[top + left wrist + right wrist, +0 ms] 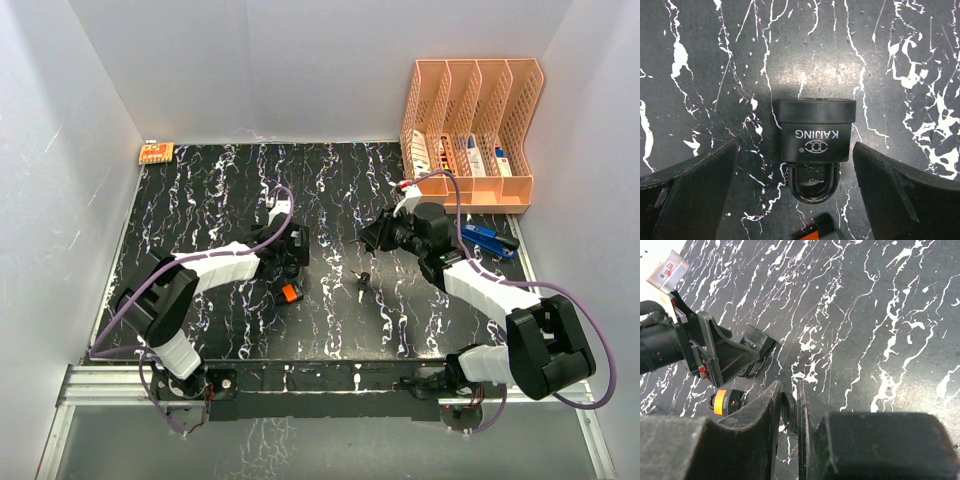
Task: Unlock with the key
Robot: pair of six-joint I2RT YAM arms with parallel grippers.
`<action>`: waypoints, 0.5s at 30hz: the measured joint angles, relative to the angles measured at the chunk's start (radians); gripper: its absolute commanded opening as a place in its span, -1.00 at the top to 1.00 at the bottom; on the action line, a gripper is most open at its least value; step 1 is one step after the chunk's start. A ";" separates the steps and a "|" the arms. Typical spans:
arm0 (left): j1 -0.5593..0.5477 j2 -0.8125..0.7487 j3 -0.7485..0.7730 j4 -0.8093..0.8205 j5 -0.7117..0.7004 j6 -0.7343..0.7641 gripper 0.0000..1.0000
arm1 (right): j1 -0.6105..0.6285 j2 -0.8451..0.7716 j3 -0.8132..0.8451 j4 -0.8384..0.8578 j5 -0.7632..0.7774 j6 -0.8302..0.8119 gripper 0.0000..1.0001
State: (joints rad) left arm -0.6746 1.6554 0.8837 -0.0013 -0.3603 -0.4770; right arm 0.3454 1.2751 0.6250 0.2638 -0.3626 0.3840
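A black KAIJING padlock [815, 132] lies flat on the black marbled table, its shackle [812, 186] pointing toward the left wrist camera. My left gripper [795, 150] is open, one finger on each side of the padlock, not touching it. It sits over the padlock in the top view [293, 245]. My right gripper [790, 385] is shut on the round black head of a key [789, 410], with a thin wire ring hanging below it. In the top view the right gripper [372, 237] is right of the padlock. A small dark key piece [362, 277] shows just below it.
A small orange-and-black lock [291, 293] lies just in front of the left gripper, also in the right wrist view [725, 401]. A peach file rack [470, 130] stands back right, a blue tool [490, 238] before it. An orange item [157, 153] lies back left.
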 measured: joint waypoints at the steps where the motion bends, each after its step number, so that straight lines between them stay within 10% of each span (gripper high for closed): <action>1: -0.002 0.005 0.000 0.001 -0.007 0.000 -0.97 | 0.003 0.003 0.003 -0.003 0.005 -0.002 1.00; 15: -0.007 0.059 0.000 0.058 -0.029 0.008 -0.85 | 0.015 0.010 0.004 -0.026 0.027 -0.016 1.00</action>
State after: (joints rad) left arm -0.6815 1.7145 0.8841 0.0566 -0.3893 -0.4694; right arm 0.3607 1.2846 0.6292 0.2375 -0.3351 0.3679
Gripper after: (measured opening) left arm 0.945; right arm 0.152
